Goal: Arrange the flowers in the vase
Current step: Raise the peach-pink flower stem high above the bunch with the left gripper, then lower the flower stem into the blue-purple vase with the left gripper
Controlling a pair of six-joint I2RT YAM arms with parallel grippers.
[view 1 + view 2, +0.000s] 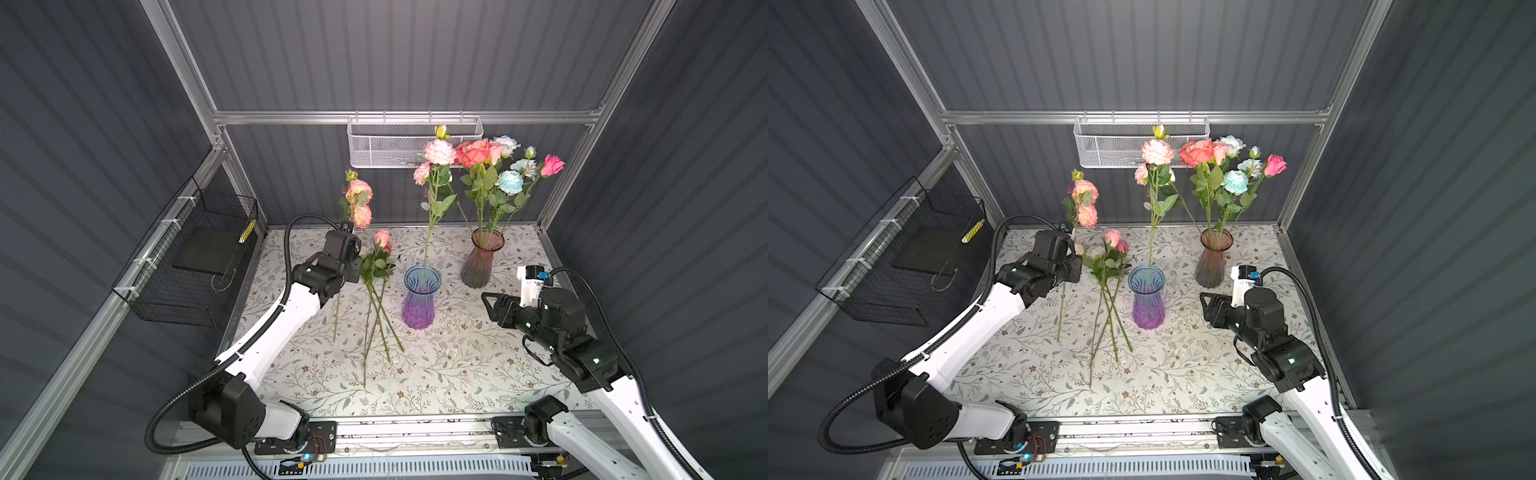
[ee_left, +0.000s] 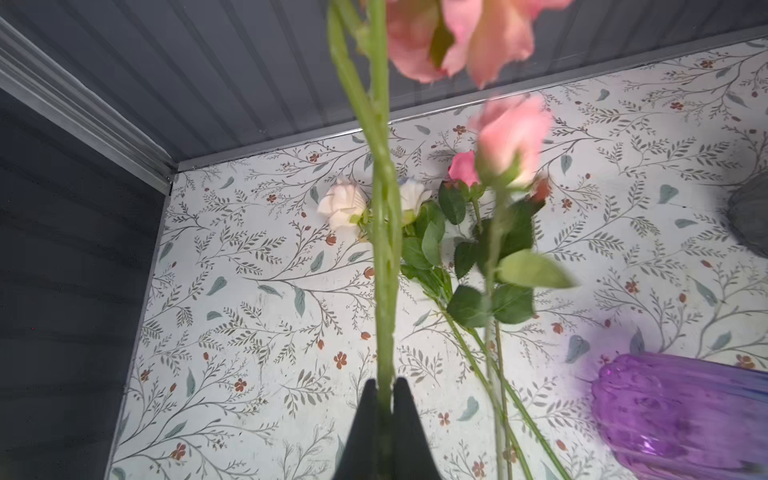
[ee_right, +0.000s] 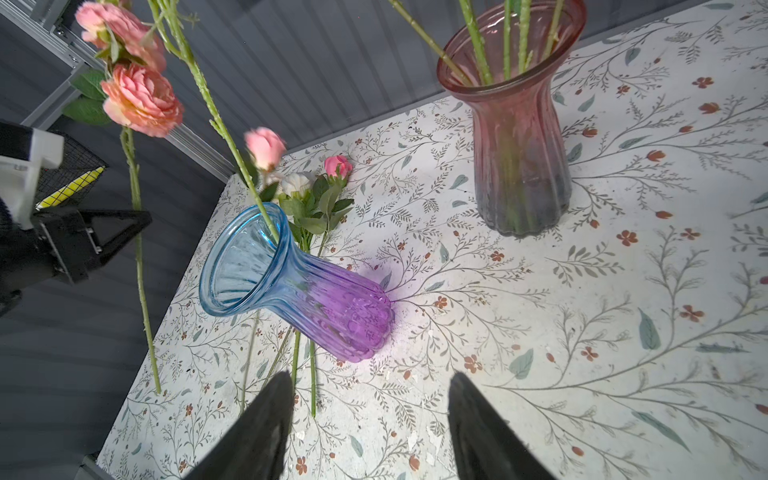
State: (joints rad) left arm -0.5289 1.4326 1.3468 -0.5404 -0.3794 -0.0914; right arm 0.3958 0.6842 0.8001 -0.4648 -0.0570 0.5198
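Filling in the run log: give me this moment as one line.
left jaws: shut on peach-bloom stem, held upright | right jaws: open, empty | blue-purple vase: one stem | pink vase: several stems | table: loose roses lying

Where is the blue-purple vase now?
In both top views the blue-purple vase stands centrally on the table, right of the loose flowers, with the pink vase behind it to the right.

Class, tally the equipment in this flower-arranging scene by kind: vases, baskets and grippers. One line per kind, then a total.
Vases: 2, a blue and purple vase and a pink vase
Baskets: 2, a white basket and a black basket
Grippers: 2, the left gripper shut on a flower stem, the right gripper open
Total: 6
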